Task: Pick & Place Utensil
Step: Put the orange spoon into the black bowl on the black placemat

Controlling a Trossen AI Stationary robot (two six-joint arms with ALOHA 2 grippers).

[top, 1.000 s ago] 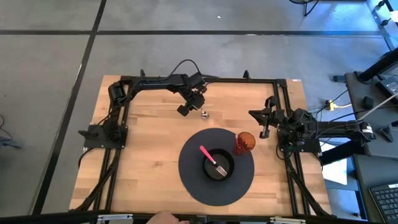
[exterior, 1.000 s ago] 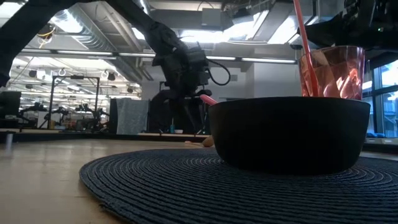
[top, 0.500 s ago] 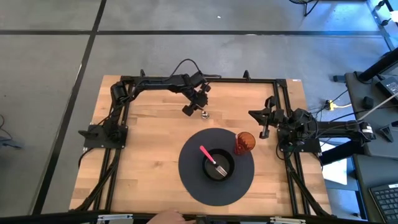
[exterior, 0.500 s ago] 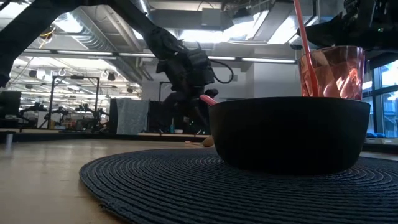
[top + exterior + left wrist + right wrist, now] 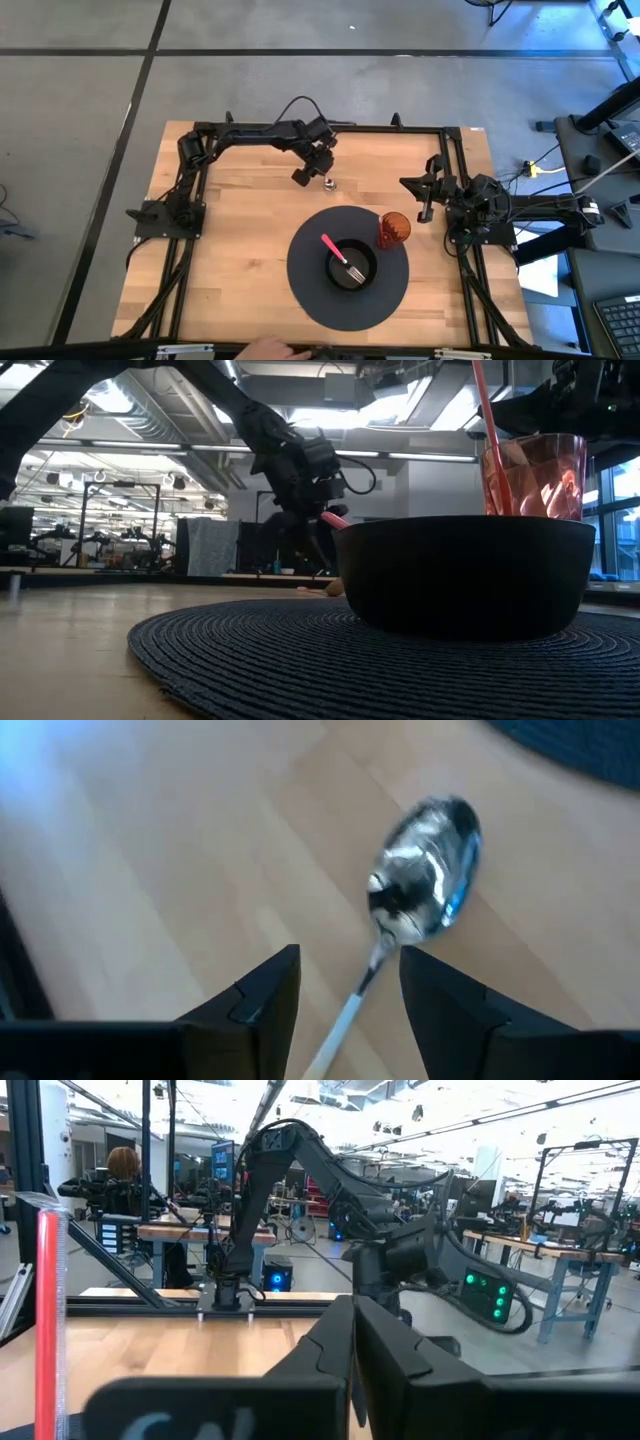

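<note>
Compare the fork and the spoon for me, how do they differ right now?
The fork rests in the black bowl on the round mat, while the spoon lies flat on the bare wooden table. The fork has a pink handle; the spoon looks shiny metal with a whitish handle. No gripper is near the fork, but the left gripper is open with its fingers either side of the spoon's handle. The right gripper waits shut at the table's right side. Both are utensils.

The spoon [image 5: 425, 870] is blurred, its handle running off the wrist picture's edge between the left gripper's [image 5: 348, 982] fingers.
</note>
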